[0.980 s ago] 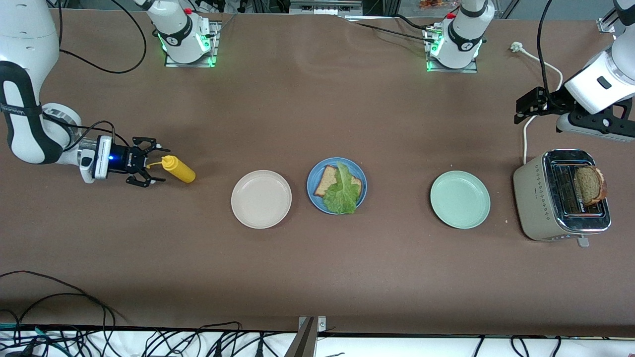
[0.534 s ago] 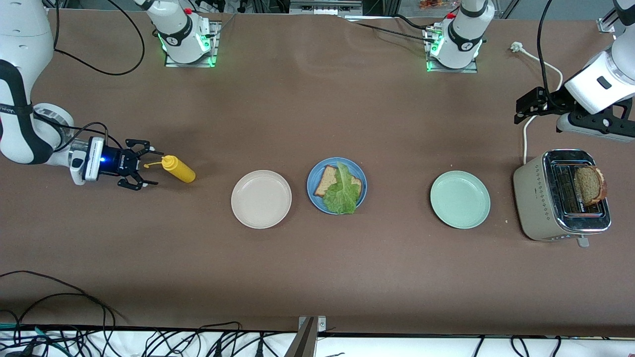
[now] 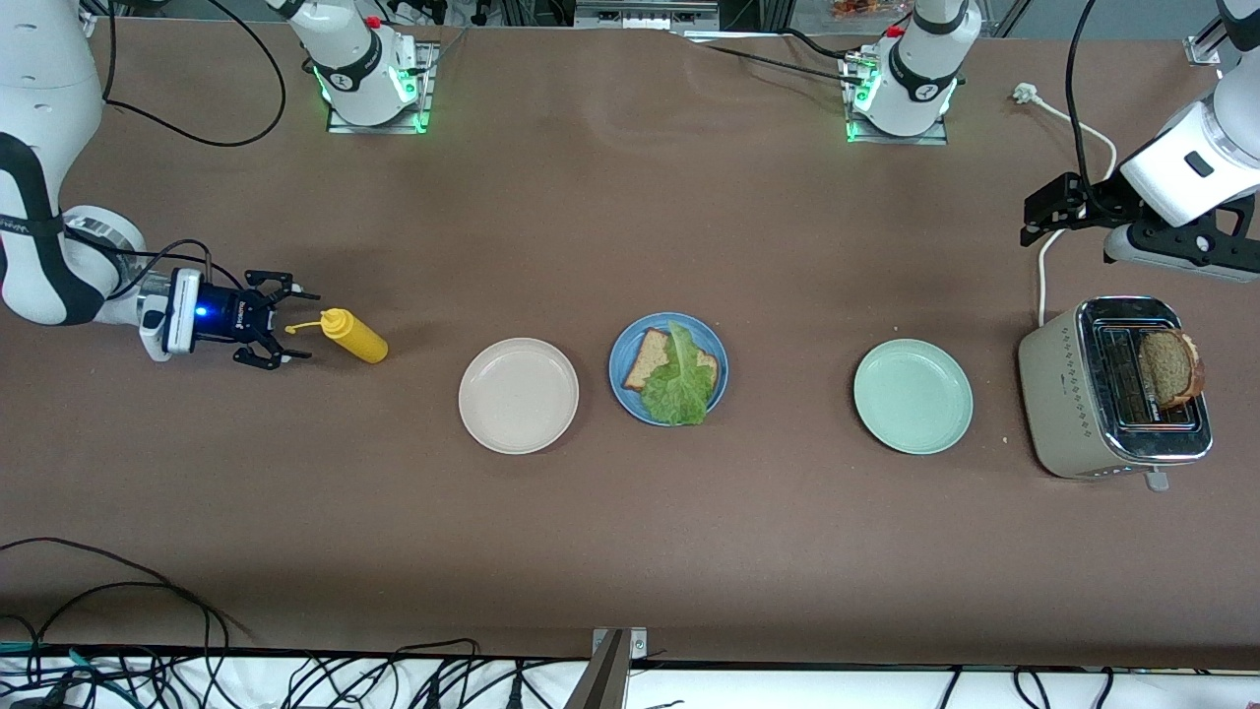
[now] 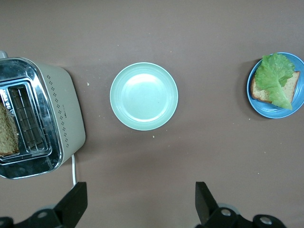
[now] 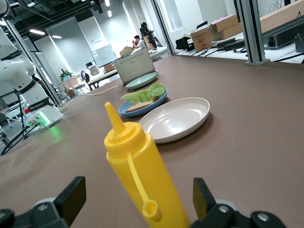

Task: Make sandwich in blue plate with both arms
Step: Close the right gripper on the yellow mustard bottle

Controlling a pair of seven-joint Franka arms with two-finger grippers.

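The blue plate [image 3: 717,392] sits mid-table between two other plates and carries one brown bread slice [image 3: 647,356] with a green lettuce leaf [image 3: 679,382] on top. In the left wrist view the blue plate [image 4: 270,112] and its lettuce leaf [image 4: 275,78] show at the edge. A second bread slice [image 3: 1169,367] stands in the toaster [image 3: 1068,394]. My left gripper [image 3: 1034,222] hangs open over the table beside the toaster, nothing between its fingers [image 4: 76,202]. My right gripper [image 3: 300,325] lies level and open at the right arm's end, facing the nozzle of a yellow squeeze bottle [image 3: 356,337] without touching it.
A cream-white plate [image 3: 518,395] lies beside the blue plate toward the right arm's end. A mint-green plate [image 3: 913,396] lies toward the left arm's end, before the toaster. The toaster's white cord [image 3: 1041,266] runs toward the left arm's base. Cables hang along the near table edge.
My right gripper has drawn back from the yellow bottle toward the right arm's end of the table, still open. The left arm has not moved.
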